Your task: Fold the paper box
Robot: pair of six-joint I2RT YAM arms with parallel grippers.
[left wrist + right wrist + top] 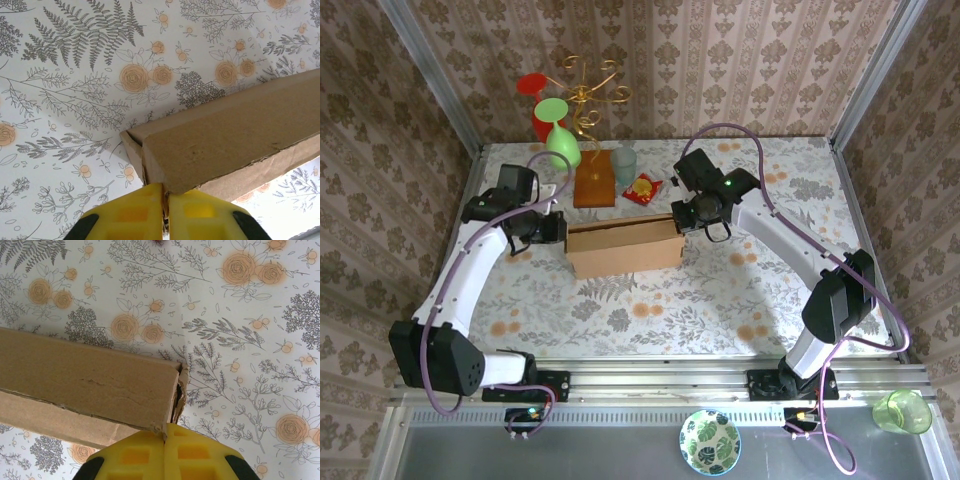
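The paper box point(625, 247) is sitting near the middle of the floral table point(720, 300), its long side facing the arm bases. The left fingers point(131, 214) are pinching the cardboard edge at the box's left end, closed tight on it. The right fingers point(192, 452) are gripping the opposite end likewise. Behind the box are sitting a gold wire stand point(594, 182), a clear cup point(624, 165) and a snack packet point(643, 188).

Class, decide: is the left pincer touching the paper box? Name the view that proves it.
Touching. The left wrist view shows the left pincer shut on the end edge of the paper box, cardboard pinched between its jaws.
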